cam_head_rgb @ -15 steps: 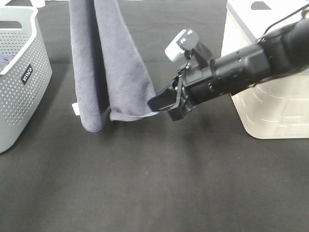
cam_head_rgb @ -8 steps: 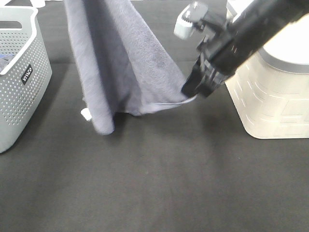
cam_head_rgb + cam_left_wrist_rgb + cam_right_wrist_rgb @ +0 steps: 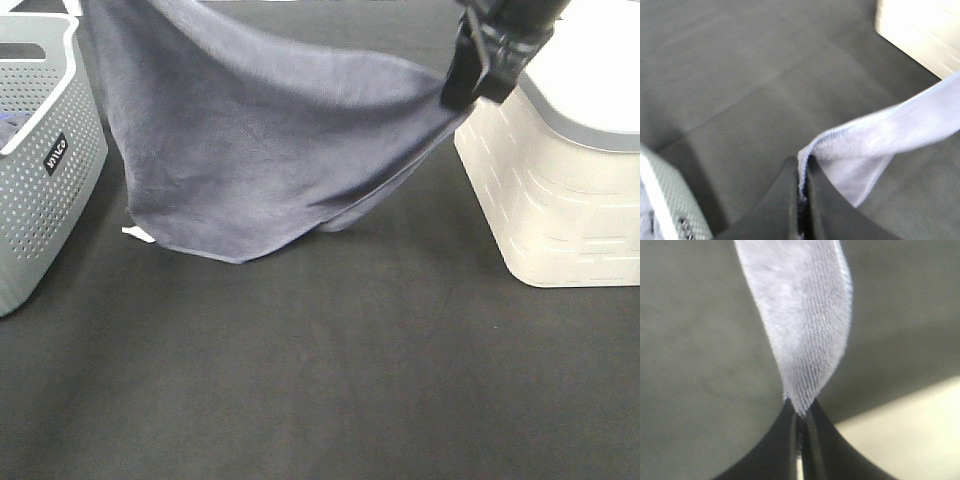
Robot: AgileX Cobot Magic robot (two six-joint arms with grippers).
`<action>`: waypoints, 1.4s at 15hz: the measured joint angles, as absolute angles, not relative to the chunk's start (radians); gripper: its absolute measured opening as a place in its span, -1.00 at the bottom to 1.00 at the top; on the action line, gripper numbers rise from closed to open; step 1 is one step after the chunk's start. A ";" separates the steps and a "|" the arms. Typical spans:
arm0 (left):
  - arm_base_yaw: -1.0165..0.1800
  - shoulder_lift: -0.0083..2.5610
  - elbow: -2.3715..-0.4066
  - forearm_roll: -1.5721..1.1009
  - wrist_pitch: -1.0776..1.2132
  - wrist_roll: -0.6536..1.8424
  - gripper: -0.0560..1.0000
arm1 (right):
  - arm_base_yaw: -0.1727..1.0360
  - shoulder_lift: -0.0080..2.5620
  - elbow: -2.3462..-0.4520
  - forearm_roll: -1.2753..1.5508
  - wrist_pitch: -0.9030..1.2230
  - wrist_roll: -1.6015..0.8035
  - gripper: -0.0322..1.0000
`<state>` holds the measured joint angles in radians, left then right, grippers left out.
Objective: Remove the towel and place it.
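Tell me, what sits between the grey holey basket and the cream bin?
Only the towel, hanging spread over the black table cloth; the high view shows it.

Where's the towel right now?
In the high view, the soft grey-lavender terry towel hangs spread out between the grey perforated plastic basket, left, and the cream plastic bin, right.
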<state>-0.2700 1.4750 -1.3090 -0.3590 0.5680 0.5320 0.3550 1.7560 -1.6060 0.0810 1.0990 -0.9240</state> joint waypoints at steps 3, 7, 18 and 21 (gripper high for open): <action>-0.262 1.410 -1.148 -0.414 0.368 0.512 -0.89 | 0.355 1.756 -1.681 0.023 1.098 -0.879 -0.90; -0.262 1.408 -1.088 -0.501 0.154 0.510 -0.89 | 0.355 1.756 -1.744 -0.044 1.028 -0.771 -0.90; -0.226 1.780 -1.542 -0.454 0.044 0.549 -0.89 | 0.297 1.884 -1.854 -0.071 0.616 -0.680 -0.90; -0.194 1.920 -1.720 -0.447 0.079 0.584 -0.89 | 0.278 1.988 -1.974 -0.065 0.594 -0.700 -0.90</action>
